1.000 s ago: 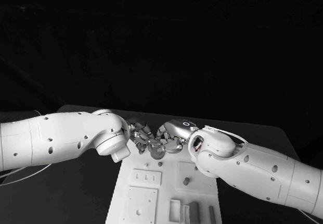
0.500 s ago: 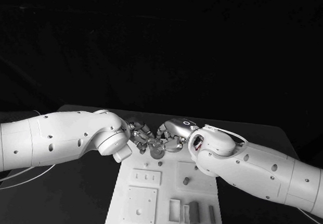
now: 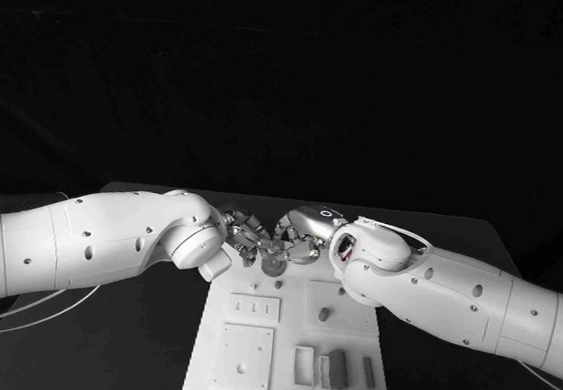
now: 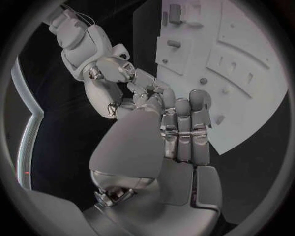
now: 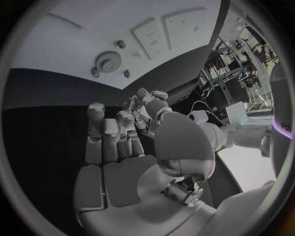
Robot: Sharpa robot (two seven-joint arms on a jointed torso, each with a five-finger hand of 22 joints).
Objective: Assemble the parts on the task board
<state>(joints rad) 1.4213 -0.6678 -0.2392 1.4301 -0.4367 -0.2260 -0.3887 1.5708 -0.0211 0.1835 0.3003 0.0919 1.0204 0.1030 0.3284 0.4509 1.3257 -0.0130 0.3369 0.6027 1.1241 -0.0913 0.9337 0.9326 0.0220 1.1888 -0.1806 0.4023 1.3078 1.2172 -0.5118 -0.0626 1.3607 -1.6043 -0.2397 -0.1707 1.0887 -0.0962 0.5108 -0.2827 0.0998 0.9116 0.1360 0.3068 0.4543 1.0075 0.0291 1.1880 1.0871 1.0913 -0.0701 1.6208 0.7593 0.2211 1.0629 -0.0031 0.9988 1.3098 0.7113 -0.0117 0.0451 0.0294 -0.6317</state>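
The white task board (image 3: pixel 288 334) lies lengthwise in the middle of the table. Above its far end my left hand (image 3: pixel 239 233) and right hand (image 3: pixel 302 233) meet fingertip to fingertip. In the left wrist view my left hand (image 4: pixel 178 128) has its long fingers straight and together, and the right hand (image 4: pixel 113 78) touches it near the thumb. The right hand (image 5: pixel 117 142) likewise has its fingers stretched out, with the left hand (image 5: pixel 147 98) at its thumb. Whether anything is pinched where they meet is hidden. A grey gear (image 3: pixel 273 269) lies on the board just below the hands.
Two white plates (image 3: pixel 254 307) (image 3: pixel 245 356) sit on the board's left half. A small peg (image 3: pixel 326 315) stands on the right half, and several grey blocks (image 3: pixel 338 368) stand at the near right. Both forearms flank the board, and black table lies on either side.
The left arm has edged slightly forward. Both hands stay fingertip to fingertip over the far end of the board.
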